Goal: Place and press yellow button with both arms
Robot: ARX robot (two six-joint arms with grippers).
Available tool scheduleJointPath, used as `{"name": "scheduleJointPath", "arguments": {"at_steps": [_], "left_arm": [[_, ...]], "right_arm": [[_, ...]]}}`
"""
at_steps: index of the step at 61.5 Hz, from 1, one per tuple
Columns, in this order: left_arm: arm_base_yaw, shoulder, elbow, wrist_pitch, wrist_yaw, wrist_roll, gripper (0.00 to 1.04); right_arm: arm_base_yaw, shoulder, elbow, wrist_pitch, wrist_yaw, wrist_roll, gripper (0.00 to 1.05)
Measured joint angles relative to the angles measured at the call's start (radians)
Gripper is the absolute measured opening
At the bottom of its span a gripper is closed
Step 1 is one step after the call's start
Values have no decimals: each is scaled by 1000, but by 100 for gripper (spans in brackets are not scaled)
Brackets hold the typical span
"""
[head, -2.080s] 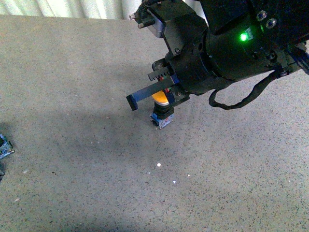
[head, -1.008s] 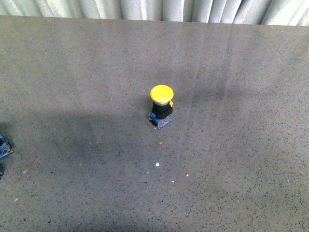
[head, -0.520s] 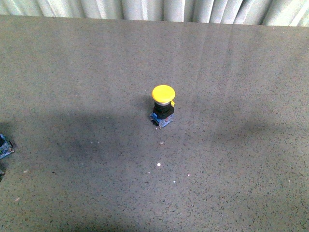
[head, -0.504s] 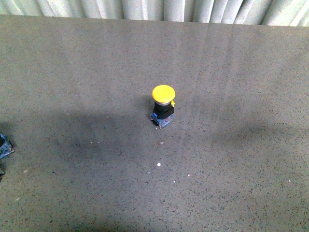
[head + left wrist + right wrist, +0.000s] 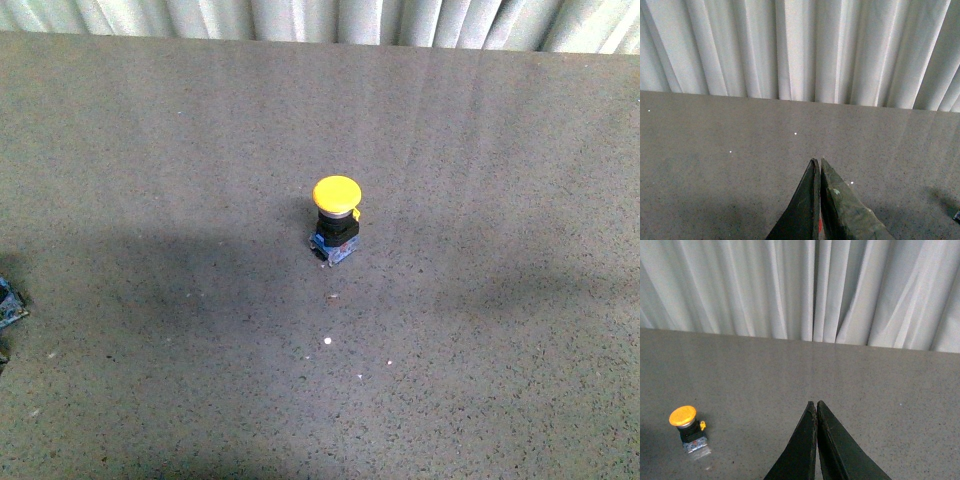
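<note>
On the grey speckled surface (image 5: 150,150), the yellow button (image 5: 336,220) is standing upright on its blue-and-grey base, alone near the middle, with nothing touching it. Both hands are hanging clear of it: the left hand (image 5: 818,172) and the right hand (image 5: 815,412) are each showing fingers pressed together on nothing. Beyond the far edge, pale curtains (image 5: 300,18) are hanging.
</note>
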Motion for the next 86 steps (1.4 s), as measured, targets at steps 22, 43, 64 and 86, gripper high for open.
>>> {"name": "scheduleJointPath", "arguments": {"at_steps": [22,43,64,86], "left_arm": [[0,0,0,0,0,0,1],[0,0,0,0,0,0,1],[0,0,0,0,0,0,1],[0,0,0,0,0,0,50]], "right_arm": [[0,-162,0,-156,0,0,1],[0,-278,0,-272,0,0,1],[0,-462,0,-462,0,0,1],[0,-464,0,-462,0,0,56]]}}
